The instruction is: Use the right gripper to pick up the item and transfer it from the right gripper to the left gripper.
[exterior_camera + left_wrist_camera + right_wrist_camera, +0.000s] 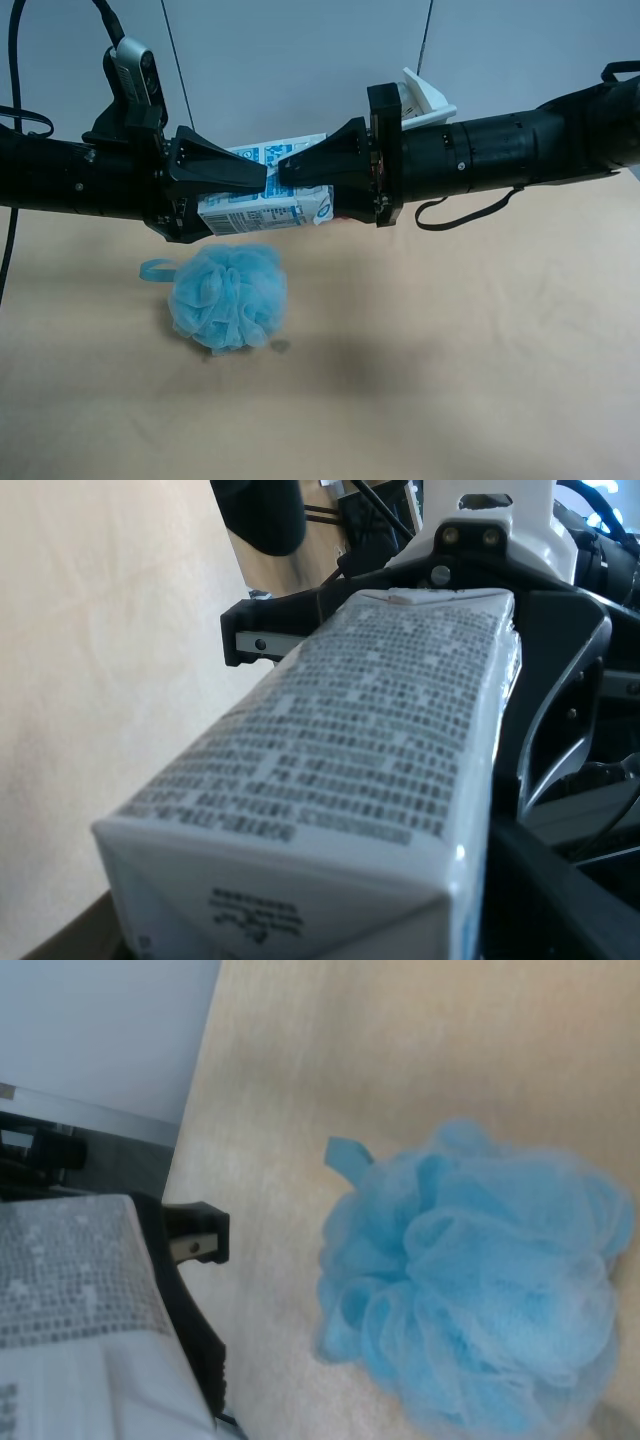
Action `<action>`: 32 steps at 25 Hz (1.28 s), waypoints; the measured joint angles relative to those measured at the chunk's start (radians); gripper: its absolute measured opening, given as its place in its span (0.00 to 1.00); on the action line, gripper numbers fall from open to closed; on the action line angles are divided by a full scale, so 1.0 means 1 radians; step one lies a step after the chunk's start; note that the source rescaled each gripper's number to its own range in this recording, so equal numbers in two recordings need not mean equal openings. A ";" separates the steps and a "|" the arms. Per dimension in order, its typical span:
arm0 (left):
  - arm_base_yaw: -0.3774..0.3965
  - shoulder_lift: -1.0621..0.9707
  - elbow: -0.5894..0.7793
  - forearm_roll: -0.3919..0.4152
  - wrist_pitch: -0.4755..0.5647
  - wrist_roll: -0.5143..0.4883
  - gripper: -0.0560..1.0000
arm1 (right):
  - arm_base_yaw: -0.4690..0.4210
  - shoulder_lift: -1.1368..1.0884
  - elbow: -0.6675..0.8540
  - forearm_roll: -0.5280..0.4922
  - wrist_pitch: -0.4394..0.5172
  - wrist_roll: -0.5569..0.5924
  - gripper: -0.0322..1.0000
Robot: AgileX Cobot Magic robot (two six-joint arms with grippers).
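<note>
The item (255,212), a white-and-blue drink carton, hangs on its side above the table, held from both ends. My right gripper (300,185), on the arm with the white module at the exterior high view's right, is shut on its gabled end. My left gripper (240,190), on the arm with the grey module at that view's left, has its jaws against the other end. The left wrist view is filled by the carton (380,740), with a black finger (262,640) of the right gripper beyond it. A corner of the carton (70,1290) shows in the right wrist view.
A fluffy blue bath sponge (228,297) lies on the tan table (450,350) right below the carton; it is large in the right wrist view (480,1290). A grey wall stands behind the arms.
</note>
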 joint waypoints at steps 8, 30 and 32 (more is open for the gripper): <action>0.000 0.000 0.000 0.000 0.000 0.000 0.26 | 0.000 0.000 0.000 0.000 0.000 0.000 0.03; 0.000 0.000 0.000 -0.013 0.009 -0.001 0.13 | 0.000 0.000 0.000 0.004 0.000 0.034 0.37; -0.001 0.000 0.000 -0.013 0.008 -0.004 0.11 | 0.000 0.000 0.000 0.004 0.000 0.034 0.48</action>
